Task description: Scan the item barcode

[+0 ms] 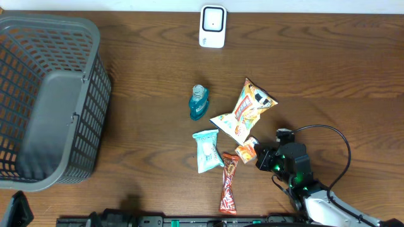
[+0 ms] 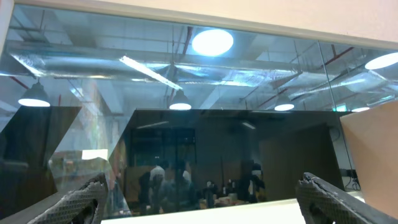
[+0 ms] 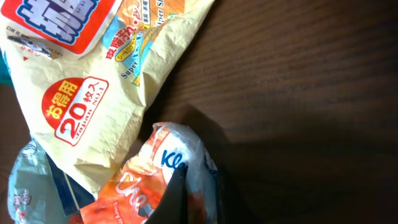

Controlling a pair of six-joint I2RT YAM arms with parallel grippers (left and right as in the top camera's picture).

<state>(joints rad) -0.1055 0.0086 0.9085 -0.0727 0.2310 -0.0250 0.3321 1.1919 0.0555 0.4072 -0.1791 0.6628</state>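
My right end effector (image 3: pixel 186 198) is pinched shut on the small orange packet (image 3: pixel 140 186) at the near-right of the desk (image 1: pixel 328 75), right against the yellow snack bag (image 1: pixel 243 110). My left end effector (image 2: pixel 202 186) is spread wide w/ nothing in it, facing glass & ceiling lights. Beyond: red bar wrapper (image 1: pixel 228 183) & teal packet (image 1: pixel 206 150) to the left, blue bottle (image 1: pixel 198 103) mid-desk, basket (image 1: pixel 95 94) far left, scanner (image 1: pixel 213 26) at the far edge.
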